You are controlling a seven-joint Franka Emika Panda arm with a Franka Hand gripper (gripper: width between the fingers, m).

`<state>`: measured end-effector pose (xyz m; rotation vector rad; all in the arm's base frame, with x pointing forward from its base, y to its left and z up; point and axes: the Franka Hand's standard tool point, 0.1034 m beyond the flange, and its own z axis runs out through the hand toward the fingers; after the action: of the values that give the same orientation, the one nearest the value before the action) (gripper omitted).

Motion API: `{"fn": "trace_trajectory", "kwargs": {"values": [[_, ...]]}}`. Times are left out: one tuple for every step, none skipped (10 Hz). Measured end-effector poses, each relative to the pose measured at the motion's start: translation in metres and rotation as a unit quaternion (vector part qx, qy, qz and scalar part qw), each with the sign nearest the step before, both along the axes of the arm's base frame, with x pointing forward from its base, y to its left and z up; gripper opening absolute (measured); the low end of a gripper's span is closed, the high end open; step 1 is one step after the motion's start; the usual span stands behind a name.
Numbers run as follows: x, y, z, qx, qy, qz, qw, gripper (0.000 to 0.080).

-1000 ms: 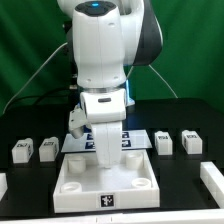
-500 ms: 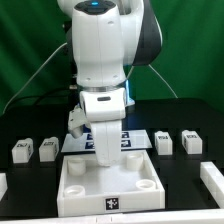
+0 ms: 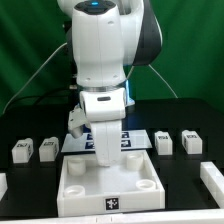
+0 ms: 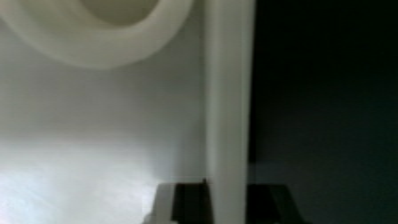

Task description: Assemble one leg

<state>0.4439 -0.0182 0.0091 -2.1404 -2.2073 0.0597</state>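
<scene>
The large white square tray-like part (image 3: 70,185) lies at the table's front, with round sockets at its corners. My gripper (image 3: 107,157) reaches straight down onto its back wall. In the wrist view the wall (image 4: 226,90) runs between my two dark fingers (image 4: 187,203), which press on it from both sides; one round socket (image 4: 116,20) shows beside it. Several legs, small white blocks with markers, stand on the table apart from the gripper: two at the exterior view's left (image 3: 20,151) (image 3: 47,148) and two at the right (image 3: 164,141) (image 3: 191,142).
The marker board (image 3: 135,138) lies behind the arm. Further white parts show at the exterior view's right edge (image 3: 212,180) and left edge (image 3: 3,185). The table is black, with a green backdrop behind it.
</scene>
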Motion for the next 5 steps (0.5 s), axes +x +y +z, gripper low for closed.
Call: {"fn": "trace_trajectory", "kwargs": {"values": [[0.0, 0.001, 0.0, 0.0, 0.0, -0.002, 1.0, 0.0064], [0.007, 0.015, 0.002, 0.001, -0.004, -0.019, 1.0, 0.0064], [0.017, 0.036, 0.004, 0.007, -0.011, -0.016, 1.0, 0.0064], [0.028, 0.051, 0.006, 0.011, -0.015, -0.015, 1.0, 0.0063], [0.041, 0.068, 0.008, 0.015, -0.02, -0.026, 0.999, 0.0063]]}}
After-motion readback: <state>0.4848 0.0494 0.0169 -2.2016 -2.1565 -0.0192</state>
